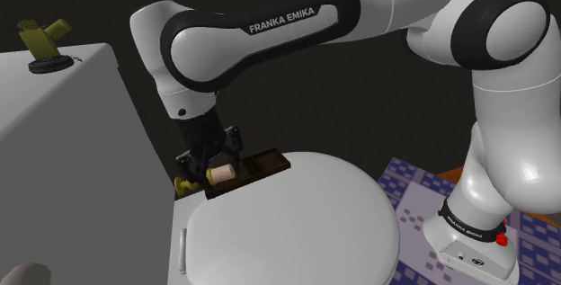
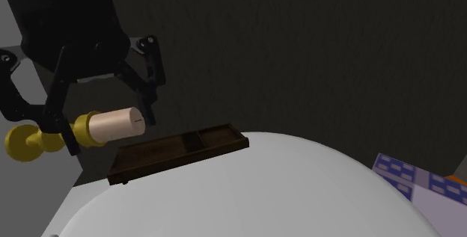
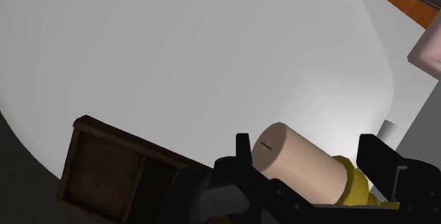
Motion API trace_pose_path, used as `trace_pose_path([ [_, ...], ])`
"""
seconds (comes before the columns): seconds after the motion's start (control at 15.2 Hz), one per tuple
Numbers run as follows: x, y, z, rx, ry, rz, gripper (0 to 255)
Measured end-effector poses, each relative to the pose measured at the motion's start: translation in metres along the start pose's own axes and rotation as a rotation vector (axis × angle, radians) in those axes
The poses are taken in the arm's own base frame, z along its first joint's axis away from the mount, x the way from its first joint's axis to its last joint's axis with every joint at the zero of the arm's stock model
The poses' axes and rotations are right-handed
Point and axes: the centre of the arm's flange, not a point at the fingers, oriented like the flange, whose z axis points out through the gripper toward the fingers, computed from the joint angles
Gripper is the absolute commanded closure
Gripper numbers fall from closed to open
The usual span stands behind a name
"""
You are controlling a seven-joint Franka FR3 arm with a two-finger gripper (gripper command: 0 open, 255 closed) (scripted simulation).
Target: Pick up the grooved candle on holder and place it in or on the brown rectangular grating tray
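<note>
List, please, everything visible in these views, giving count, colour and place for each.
cream cylindrical candle on a yellow holder: one, cream and yellow, held sideways, close to the tray.
brown rectangular grating tray: one, dark brown, at the lid's back edge.
white toilet lid: one, white, under the arm.
white tank: one, white, shoulder view's left.
olive object on a black base: one, on the tank.
patterned floor: blue and white, shoulder view's right.
white Franka arm: one.
black gripper: one, clasping the candle.

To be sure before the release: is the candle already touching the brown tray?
Apart. In the second exterior view the candle, clasped by the gripper, hangs above the tray with dark background between them.
</note>
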Motion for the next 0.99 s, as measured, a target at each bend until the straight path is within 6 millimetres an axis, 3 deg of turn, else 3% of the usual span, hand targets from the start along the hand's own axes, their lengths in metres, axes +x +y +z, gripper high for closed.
trace_pose_path([
  [0.26,0.012,0.034,-0.011,0.0,0.0,0.001,255],
  [0.79,0.055,0.131,-0.022,0.0,0.0,0.002,255],
  [0.99,0.058,0.137,-0.024,-0.001,0.0,-0.018,255],
])
